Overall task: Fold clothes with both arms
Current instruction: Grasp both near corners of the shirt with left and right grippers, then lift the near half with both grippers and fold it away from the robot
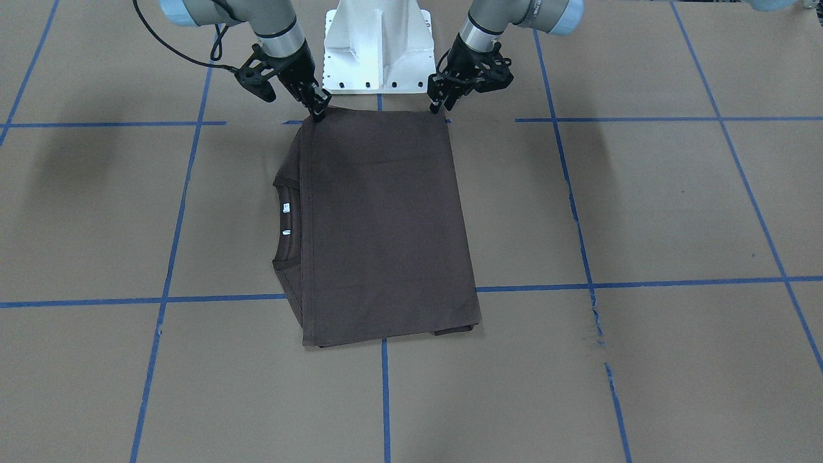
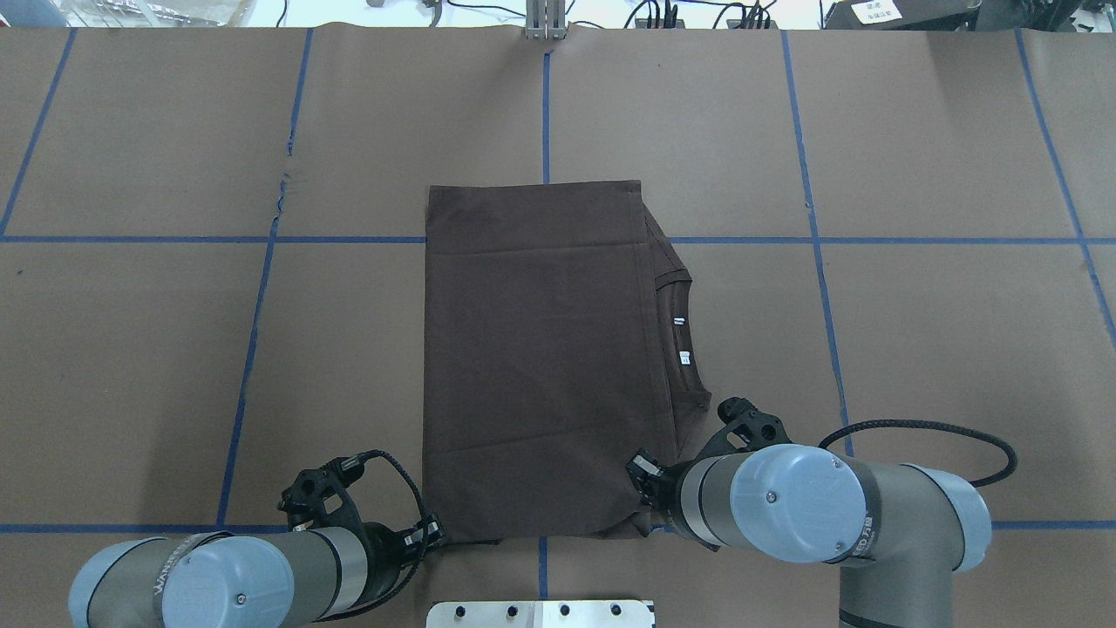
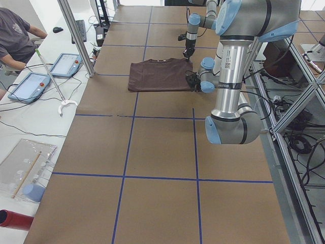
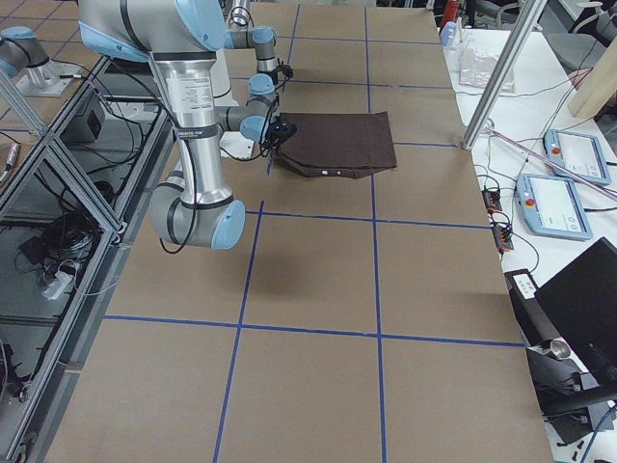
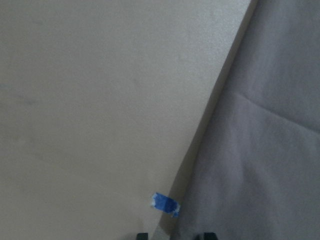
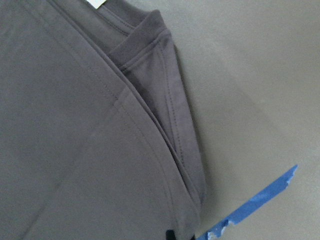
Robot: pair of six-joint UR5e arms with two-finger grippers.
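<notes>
One broad counter [image 2: 131, 349], papered brown and taped into blue squares, is carrying the dark T-shirt [image 2: 532, 349]. The shirt is lying folded flat at the counter's middle, just ahead of the white pedestal [image 1: 376, 45], its collar [image 2: 694, 340] pointing to my right. The left gripper [image 1: 437, 108] is hovering at the near left corner, its fingers [image 5: 142, 235] standing slightly apart with the hem showing between them; the right gripper [image 1: 319, 112] is touching the near right corner, and I am failing to tell whether it is pinching cloth.
</notes>
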